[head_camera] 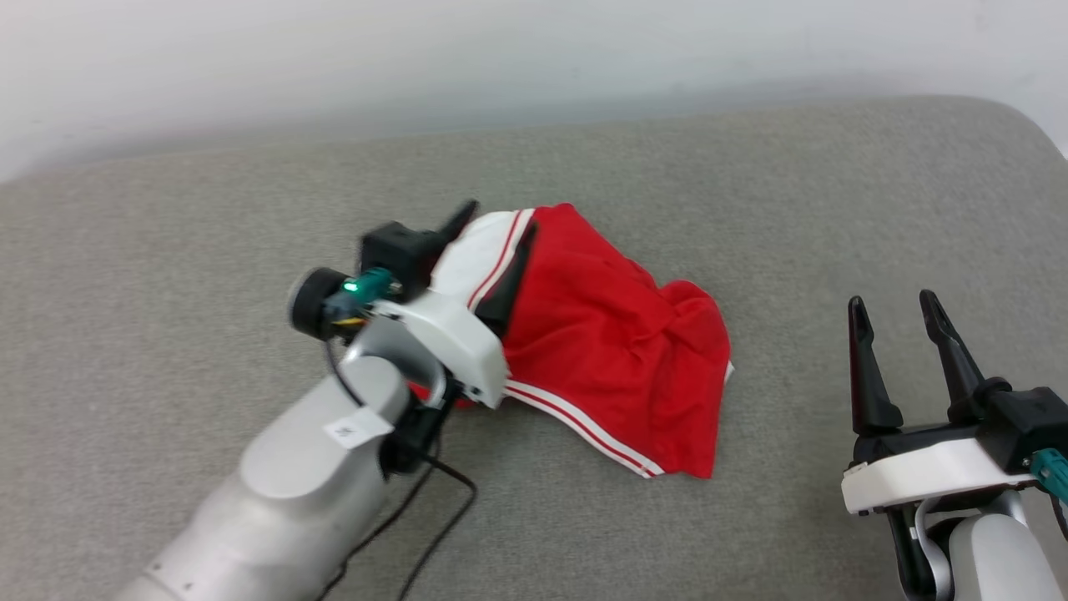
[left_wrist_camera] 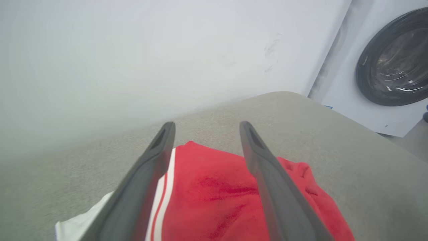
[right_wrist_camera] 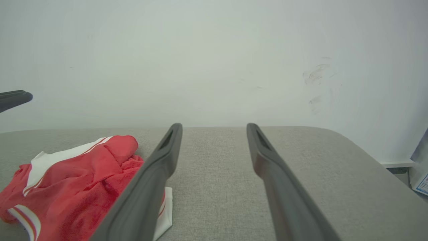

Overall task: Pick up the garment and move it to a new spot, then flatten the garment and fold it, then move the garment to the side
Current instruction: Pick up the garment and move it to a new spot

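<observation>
Surface: grey padded surface (head_camera: 751, 184), set against a pale wall (head_camera: 501, 50).
Garment: red jersey-style shirt (head_camera: 609, 334), lying bunched near the middle of the surface. The white sleeve is turned up at its left end and the striped hem runs along the near edge.
Left gripper: left gripper (left_wrist_camera: 207, 127) sits over the sleeve end with its fingers spread apart and nothing clamped. I cannot tell whether the fingers touch the cloth.
Right gripper: right gripper (head_camera: 891, 302) has its fingers apart and is empty. It is raised above the surface at the robot's right, well apart from the shirt.
Step in hand: my guess is flattening, since the shirt is down but heaped and creased.
Doing it well:
- Take two opposite edges, one per gripper, sleeve end and hem end.
- Pinch a single layer only.
- Draw outward, low over the surface, so the folds slide open rather than drag the whole heap.
- Check that the second sleeve is not trapped underneath.
Risk: grabbing doubled cloth would keep the wrinkles.
Count: one shirt, two grippers, one sleeve plainly seen, and one front-loading washer (left_wrist_camera: 394, 60) beyond the surface's corner.
</observation>
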You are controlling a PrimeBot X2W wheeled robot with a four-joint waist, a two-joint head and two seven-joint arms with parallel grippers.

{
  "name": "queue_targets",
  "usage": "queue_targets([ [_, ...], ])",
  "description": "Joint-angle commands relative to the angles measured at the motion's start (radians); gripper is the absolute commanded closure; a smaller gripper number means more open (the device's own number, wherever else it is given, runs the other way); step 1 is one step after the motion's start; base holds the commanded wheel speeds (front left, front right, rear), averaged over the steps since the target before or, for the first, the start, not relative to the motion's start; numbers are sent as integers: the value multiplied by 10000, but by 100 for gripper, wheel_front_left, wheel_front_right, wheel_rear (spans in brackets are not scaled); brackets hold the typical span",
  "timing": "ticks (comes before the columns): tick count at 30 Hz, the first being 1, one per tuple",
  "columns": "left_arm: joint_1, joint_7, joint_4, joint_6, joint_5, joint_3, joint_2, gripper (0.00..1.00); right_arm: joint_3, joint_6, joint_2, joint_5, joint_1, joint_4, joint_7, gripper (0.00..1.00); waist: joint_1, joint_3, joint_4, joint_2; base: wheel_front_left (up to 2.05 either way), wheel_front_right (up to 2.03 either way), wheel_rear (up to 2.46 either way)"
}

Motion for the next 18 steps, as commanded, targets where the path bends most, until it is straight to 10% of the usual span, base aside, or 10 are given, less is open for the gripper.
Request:
queue_targets([
  [1,251,-65,-408,84,257,449,295,0,-15,-7,9,-88,140,10,-24,0,0,-280,357,0,0,0,0],
  [10,2511,-62,-2534,309,1416,2873,1594,0,-12,-7,6,-291,498,50,-24,0,0,-788,1108,0,0,0,0],
  [18,4776,-55,-3892,217,2104,4191,1621,0,20,-7,8,-351,778,23,-24,0,0,-1016,1505,0,0,0,0],
])
